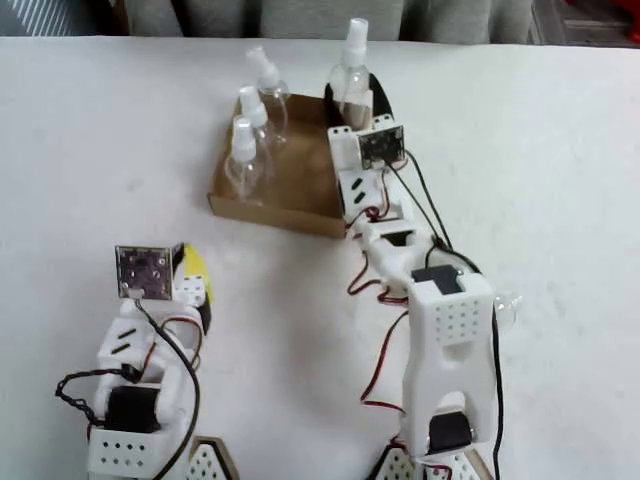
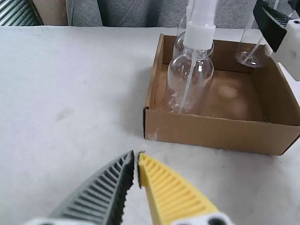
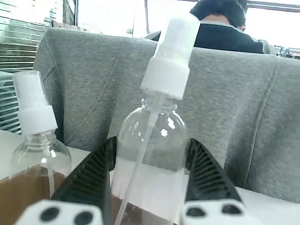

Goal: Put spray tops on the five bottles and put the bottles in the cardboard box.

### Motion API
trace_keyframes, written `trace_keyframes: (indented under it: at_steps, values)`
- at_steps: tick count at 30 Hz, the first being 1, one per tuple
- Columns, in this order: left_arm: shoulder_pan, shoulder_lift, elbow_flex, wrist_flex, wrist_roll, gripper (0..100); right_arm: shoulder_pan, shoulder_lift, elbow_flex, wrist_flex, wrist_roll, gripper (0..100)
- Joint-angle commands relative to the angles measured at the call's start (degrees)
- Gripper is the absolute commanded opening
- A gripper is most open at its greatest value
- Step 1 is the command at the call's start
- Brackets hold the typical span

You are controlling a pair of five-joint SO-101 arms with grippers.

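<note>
The cardboard box (image 1: 300,215) (image 2: 211,131) lies at mid-table. Three clear bottles with white spray tops stand in its left part, the nearest one (image 1: 243,160) (image 2: 190,75) by the front wall. A fourth topped bottle (image 1: 352,65) (image 3: 154,122) (image 2: 251,47) stands upright at the box's far right corner, with my right gripper (image 1: 355,100) (image 3: 151,143) shut on its body. A neighbouring bottle (image 3: 37,150) shows beside it. My left gripper (image 1: 190,265) (image 2: 136,161) sits shut and empty over the table, short of the box's front left corner.
A clear rounded thing (image 1: 505,310) lies on the table beside the right arm's base link, mostly hidden by it. Red and black cables (image 1: 375,290) hang off the right arm. Open white tabletop (image 1: 90,150) spreads left of the box.
</note>
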Motion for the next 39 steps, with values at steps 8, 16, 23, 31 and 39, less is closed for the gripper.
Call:
trace_keyframes:
  at_steps: [8,16,23,31,39]
  values:
    - [-0.04,-0.75,-0.18,-0.7,-6.33,2,2.15,-26.95,20.13,-1.8,0.09,1.5]
    - [11.91,-0.75,-0.18,5.63,-20.75,2,1.63,-44.18,34.37,-1.54,0.09,1.5]
    - [26.15,-0.75,-0.18,13.71,-31.56,3,-1.71,-63.25,41.14,20.09,-4.75,1.5]
    - [24.75,-0.66,-0.18,14.15,-32.53,3,-10.15,-90.24,41.23,52.79,-8.79,1.5]
    - [24.31,-0.92,-1.49,15.74,-36.22,2,-15.69,-100.0,41.23,59.03,-8.79,1.5]
